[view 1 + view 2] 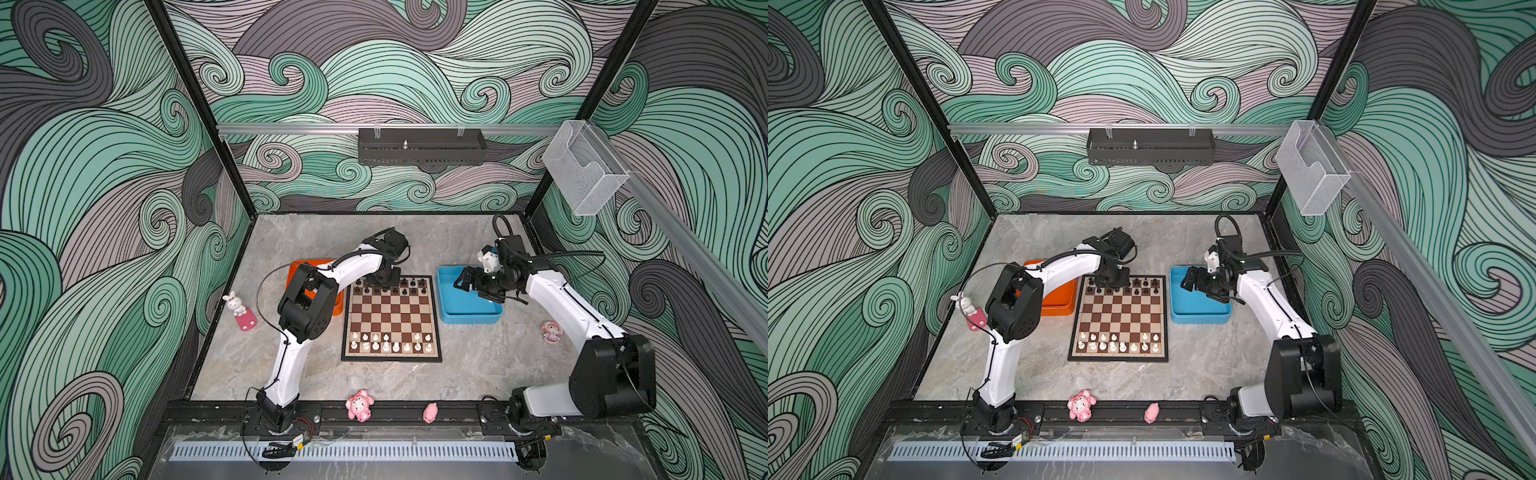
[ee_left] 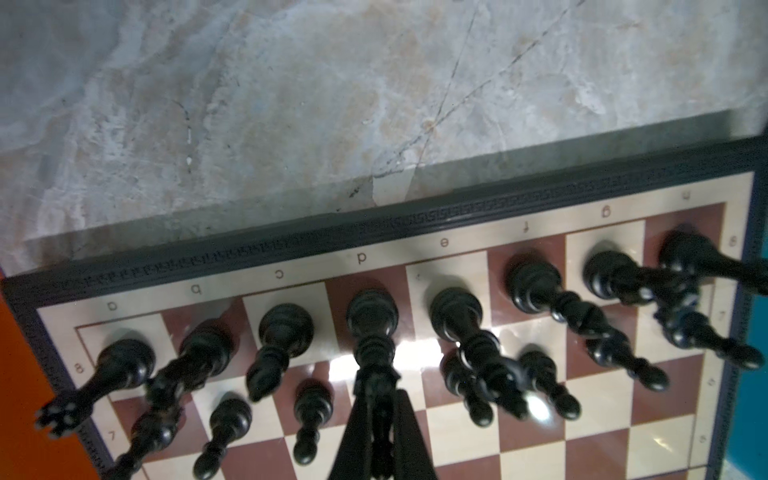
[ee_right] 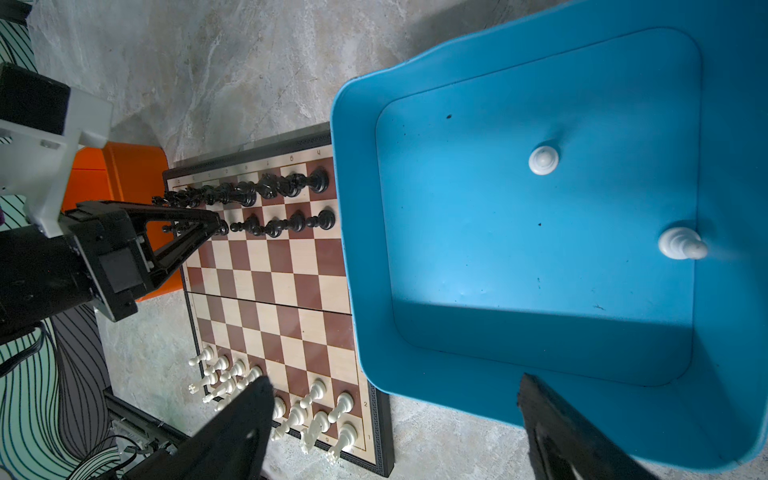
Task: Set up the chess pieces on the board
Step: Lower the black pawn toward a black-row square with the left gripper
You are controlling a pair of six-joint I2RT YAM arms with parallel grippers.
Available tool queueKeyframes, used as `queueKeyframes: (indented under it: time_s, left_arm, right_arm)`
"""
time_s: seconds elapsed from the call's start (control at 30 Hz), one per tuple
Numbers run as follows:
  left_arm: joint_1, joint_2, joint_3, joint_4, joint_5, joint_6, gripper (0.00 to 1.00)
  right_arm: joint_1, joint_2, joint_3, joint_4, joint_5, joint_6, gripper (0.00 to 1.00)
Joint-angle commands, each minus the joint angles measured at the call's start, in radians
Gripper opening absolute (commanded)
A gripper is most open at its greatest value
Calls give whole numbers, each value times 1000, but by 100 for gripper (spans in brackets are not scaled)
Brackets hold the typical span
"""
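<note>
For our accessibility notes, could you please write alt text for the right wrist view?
A blue tray holding two white chess pieces fills the view beyond the open right gripper. Beside it, the board holds rows of black pieces and white pieces, and the left gripper pinches a black pawn.

Probably a robotics lab test cell: black-framed enclosure (image 1: 200,104), swirl-printed walls (image 1: 83,166), marble-look tabletop (image 1: 311,241).

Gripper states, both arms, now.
Left gripper: shut, apparently pinching a black pawn in the second black row on the board.
Right gripper: open, holding nothing, above the blue tray.
</note>
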Motion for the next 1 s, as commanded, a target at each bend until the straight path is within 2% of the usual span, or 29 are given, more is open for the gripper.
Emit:
queueKeyframes:
  time_s: [0.0, 0.97]
  left_arm:
    - [-7, 26, 10, 2, -21, -21, 8]
    - [-11, 35, 27, 2, -28, -33, 7]
  right_arm:
    - [-8, -9, -14, -1, -11, -15, 92]
    - [-23, -10, -23, 6, -29, -15, 92]
